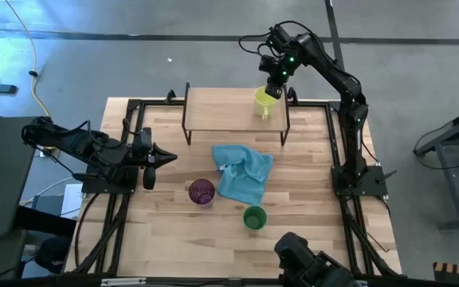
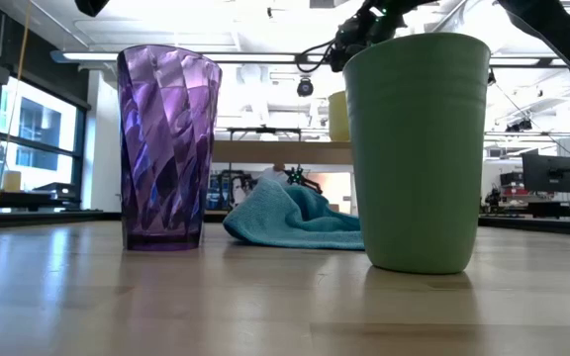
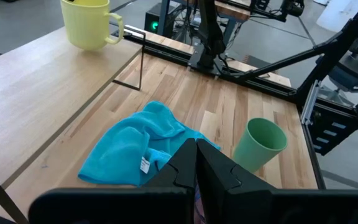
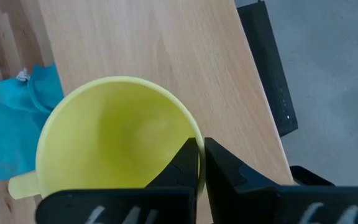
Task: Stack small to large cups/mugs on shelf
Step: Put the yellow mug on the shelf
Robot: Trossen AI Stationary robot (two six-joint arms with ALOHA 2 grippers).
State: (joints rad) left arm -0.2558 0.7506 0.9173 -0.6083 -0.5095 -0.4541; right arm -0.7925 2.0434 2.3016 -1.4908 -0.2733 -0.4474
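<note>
The high view alone lays out the whole scene: the shelf (image 1: 229, 108) stands at the far middle of the table (image 1: 309, 239), with the yellow-green mug (image 1: 264, 100) on its right end and the right hand (image 1: 274, 86) directly over the mug's far rim. The right wrist view adds what that view cannot resolve: the two dark fingers (image 4: 188, 165) are pinched together on the mug's (image 4: 114, 140) thin wall, one inside the bowl and one outside, so the right hand is narrow and holding the mug's rim. It also shows the smooth matte interior, the round mouth, a stub of handle, and the pale fine-grained wood of the shelf top (image 4: 185, 50).

The low view gives heights and surfaces. The purple tumbler (image 2: 166, 148) is tall, translucent and cut in slanted diamond facets that catch the light; the green cup (image 2: 419, 153) is opaque, plain and tapered towards its base. Both stand upright on the table, well apart, with the crumpled light blue cloth (image 2: 300, 218) lying behind and between them.

The left wrist view shows the left hand (image 3: 196, 171) with its fingers closed against each other, holding nothing, to one side of the cloth (image 3: 142, 149). From overhead the left hand (image 1: 162, 157) sits at the table's left side, apart from the tumbler (image 1: 202, 191) and the green cup (image 1: 254, 217)
</note>
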